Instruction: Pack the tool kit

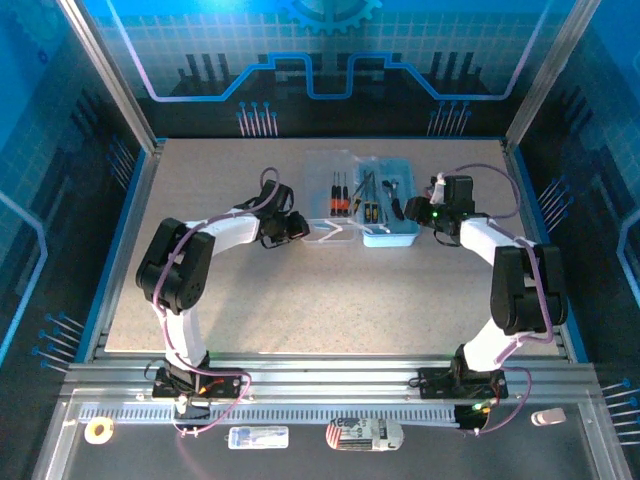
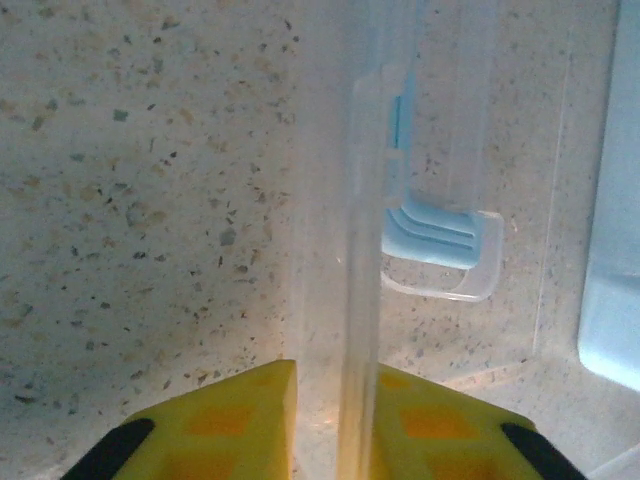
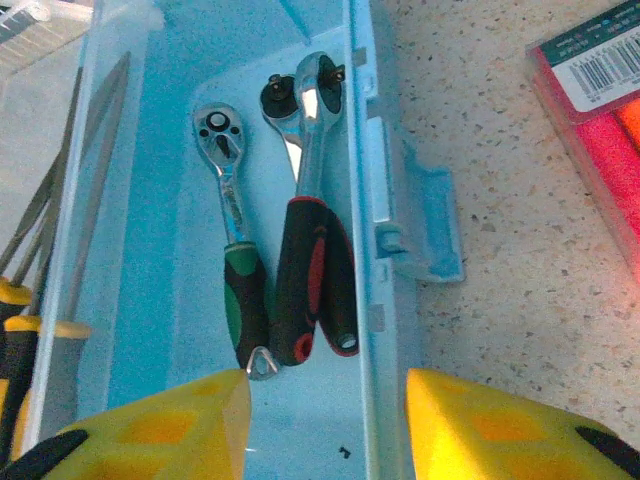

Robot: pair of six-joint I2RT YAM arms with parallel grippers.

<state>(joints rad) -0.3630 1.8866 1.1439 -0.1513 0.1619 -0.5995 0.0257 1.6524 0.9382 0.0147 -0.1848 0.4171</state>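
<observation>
The tool kit is a light blue box (image 1: 391,238) with its clear lid (image 1: 325,180) folded open to the left. My left gripper (image 1: 296,226) is at the lid's near left edge. In the left wrist view the yellow fingers (image 2: 230,420) are closing on the upright clear lid rim (image 2: 362,250), with the blue latch (image 2: 432,232) beyond. My right gripper (image 3: 328,420) stands open astride the box's right wall (image 3: 362,200). Inside lie a green-handled ratchet (image 3: 243,290) and a red-and-black ratchet (image 3: 310,260). Yellow-handled screwdrivers (image 3: 12,325) lie at the left.
Red-and-black screwdrivers (image 1: 340,196) rest on the open lid. A pink-red case (image 3: 595,110) lies on the table right of the box. A tape roll (image 1: 98,430) and small packets (image 1: 365,432) sit on the front shelf by the arm bases.
</observation>
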